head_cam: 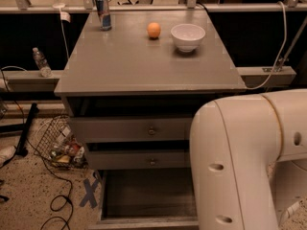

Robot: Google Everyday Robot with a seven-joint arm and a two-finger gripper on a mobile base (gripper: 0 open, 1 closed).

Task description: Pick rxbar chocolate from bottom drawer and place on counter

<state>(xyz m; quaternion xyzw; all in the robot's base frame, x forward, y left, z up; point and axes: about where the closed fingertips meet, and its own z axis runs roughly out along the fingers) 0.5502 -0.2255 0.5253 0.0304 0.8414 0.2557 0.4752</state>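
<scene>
The gripper was not in view. It lay either beyond the frame edge or behind the large white arm link (240,166) that filled the lower right of the camera view. Its state could not be told.

The bottom drawer (144,195) stood pulled out at the foot of the cabinet, below two shallower knobbed drawers (139,127). The left and centre of its dark floor were exposed and showed no bar. The right part was hidden by the arm link. The rxbar chocolate was not visible, and it probably lay in that hidden right portion. Its long axis could not be determined.

The arm link stood directly over the right side of the drawer opening. By judgement, any reach would therefore go downward and slightly left into the drawer.

The counter (139,66) lay above and behind the drawer. A blue-and-silver can (102,13), an orange (153,29) and a white bowl (187,36) stood along its far edge.
</scene>
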